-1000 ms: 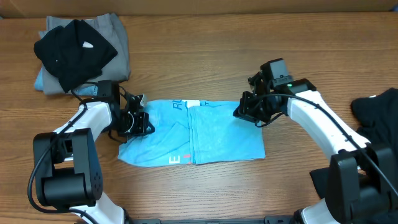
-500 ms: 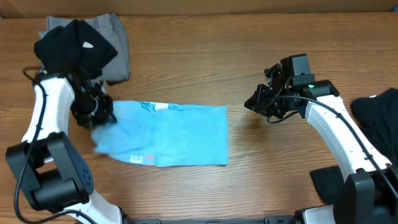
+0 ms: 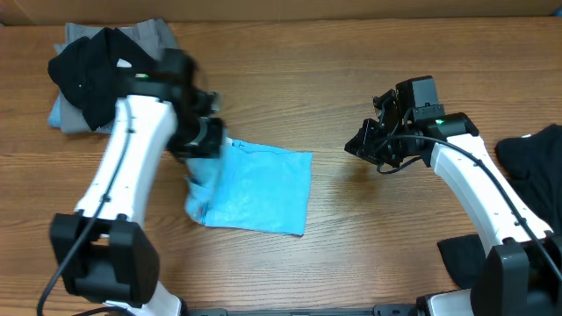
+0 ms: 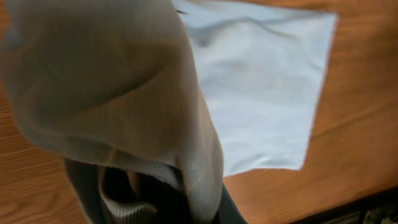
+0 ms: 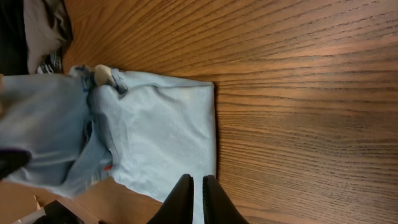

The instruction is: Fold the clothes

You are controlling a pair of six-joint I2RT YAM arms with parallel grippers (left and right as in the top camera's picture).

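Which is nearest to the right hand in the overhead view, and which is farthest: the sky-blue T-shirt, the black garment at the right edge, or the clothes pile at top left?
Measured from the right hand:
1. sky-blue T-shirt, just to its left, mid-scene.
2. black garment, at the right edge, on the arm's far side.
3. clothes pile, in the far top-left corner.

sky-blue t-shirt folded flat, left edge lifted, black-and-grey pile behind
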